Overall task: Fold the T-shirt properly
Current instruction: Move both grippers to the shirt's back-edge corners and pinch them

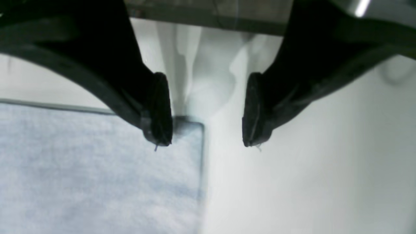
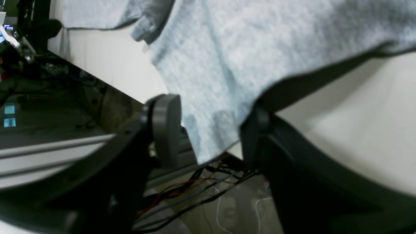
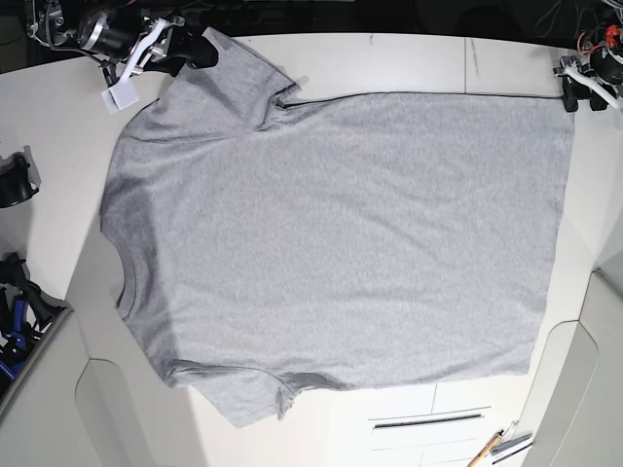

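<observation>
I've got the T-shirt [image 3: 331, 243] lying flat on the white desk [image 3: 409, 60], plain side up, neck twd base-view left. Left end effector [image 1: 206, 112] is released, fingers [image 1: 158, 109] spread w/ nothing held btwn them; the shirt's hem corner sits just below and beside one fingertip, desk under the other. Right end effector [image 2: 209, 130] also released, jaws apart either side of a sleeve edge hanging past the desk rim, not pinching it.

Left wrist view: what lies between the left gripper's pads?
Nothing is held. Between the left gripper's pads shows the T-shirt corner, with bare white table beside it.
</observation>
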